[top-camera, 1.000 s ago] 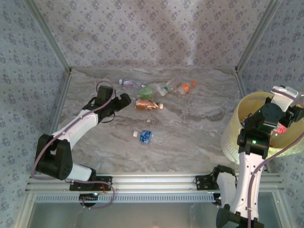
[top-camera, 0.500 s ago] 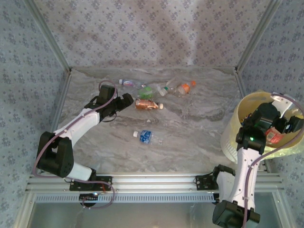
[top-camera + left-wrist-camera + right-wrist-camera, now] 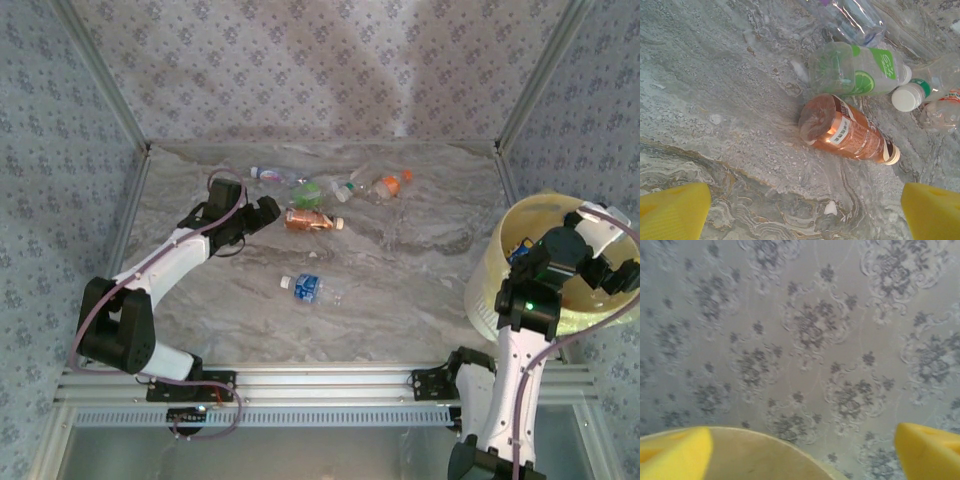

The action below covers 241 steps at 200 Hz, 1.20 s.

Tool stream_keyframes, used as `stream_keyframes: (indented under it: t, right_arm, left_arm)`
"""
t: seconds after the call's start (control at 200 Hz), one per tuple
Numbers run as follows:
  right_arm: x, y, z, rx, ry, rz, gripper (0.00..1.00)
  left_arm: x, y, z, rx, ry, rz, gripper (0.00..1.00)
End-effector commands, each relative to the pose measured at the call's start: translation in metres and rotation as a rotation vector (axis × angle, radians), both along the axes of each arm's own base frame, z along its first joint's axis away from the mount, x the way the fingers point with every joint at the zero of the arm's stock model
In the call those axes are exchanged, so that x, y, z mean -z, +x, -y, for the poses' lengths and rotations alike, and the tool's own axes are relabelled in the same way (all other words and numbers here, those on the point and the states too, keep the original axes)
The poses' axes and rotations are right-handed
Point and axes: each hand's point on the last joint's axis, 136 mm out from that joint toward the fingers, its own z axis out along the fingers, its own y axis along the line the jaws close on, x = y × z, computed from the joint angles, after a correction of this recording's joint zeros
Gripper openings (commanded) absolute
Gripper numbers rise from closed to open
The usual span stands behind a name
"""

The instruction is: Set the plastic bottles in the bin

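Plastic bottles lie loose on the grey marbled counter (image 3: 420,270), most of them gathered near the middle of its far edge. You can see an amber-brown bottle with a cream cap (image 3: 845,131), a clear bottle with a green-and-white label (image 3: 857,70) just beyond it, an orange-labelled bottle (image 3: 385,186) and a purple-capped bottle (image 3: 265,174). A blue-labelled bottle (image 3: 308,288) lies apart, nearer the centre.

Your left hand (image 3: 265,212) hovers beside the amber bottle's base, its yellow pads (image 3: 672,210) spread wide with nothing between them. The large round pale-yellow bin (image 3: 515,225) stands at the counter's right edge. Your right hand (image 3: 612,250) is above it, pads apart and empty, facing the wall.

Blue-grey floral wallpaper (image 3: 805,330) covers the walls, and aluminium rails (image 3: 330,378) run along the near edge.
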Motion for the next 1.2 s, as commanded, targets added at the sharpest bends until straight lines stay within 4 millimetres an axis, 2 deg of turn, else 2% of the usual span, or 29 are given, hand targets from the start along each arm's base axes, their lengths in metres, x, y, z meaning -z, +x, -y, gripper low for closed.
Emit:
stream_keyframes:
  t: [0.0,0.105,0.21,0.335,0.45,0.57,0.66,0.789,0.939,1.054,1.199]
  right_arm:
    - [-0.013,0.022,-0.024,-0.238,0.046,0.082,1.00]
    - [-0.013,0.056,-0.059,-0.521,0.121,0.087,1.00]
    - [-0.016,0.089,-0.105,-0.813,0.186,0.083,1.00]
    - [-0.022,0.114,-0.162,-1.102,0.211,0.063,1.00]
    - [-0.019,0.131,-0.200,-1.234,0.179,-0.004,1.00]
    - [-0.003,0.144,-0.228,-1.288,0.121,-0.124,1.00]
    - [0.012,0.150,-0.263,-1.394,0.090,-0.217,1.00]
    - [0.050,0.151,-0.333,-1.616,0.087,-0.400,1.00]
    - [0.120,0.149,-0.409,-1.783,0.133,-0.652,1.00]
    - [0.174,0.147,-0.458,-1.854,0.230,-0.781,1.00]
    - [0.232,0.129,-0.517,-1.946,0.260,-0.982,1.00]
  left_arm:
    - [-0.004,-0.003,-0.002,-0.013,0.006,0.000,0.98]
    - [0.002,-0.007,-0.003,-0.043,-0.010,-0.050,0.98]
    - [0.007,-0.016,-0.003,-0.081,-0.032,-0.112,0.98]
    - [0.011,-0.024,-0.005,-0.105,-0.022,-0.143,0.98]
    - [0.010,-0.025,-0.010,-0.126,-0.012,-0.129,0.98]
    - [0.006,-0.025,-0.010,-0.119,-0.007,-0.119,0.98]
    - [0.002,-0.023,-0.012,-0.108,0.012,-0.101,0.98]
    - [-0.007,-0.024,-0.029,-0.128,0.106,-0.077,0.98]
    - [-0.019,-0.026,-0.044,-0.154,0.133,-0.045,0.98]
    - [-0.018,-0.031,-0.056,-0.191,0.132,-0.047,0.98]
    - [-0.015,-0.037,-0.068,-0.225,0.124,-0.053,0.98]
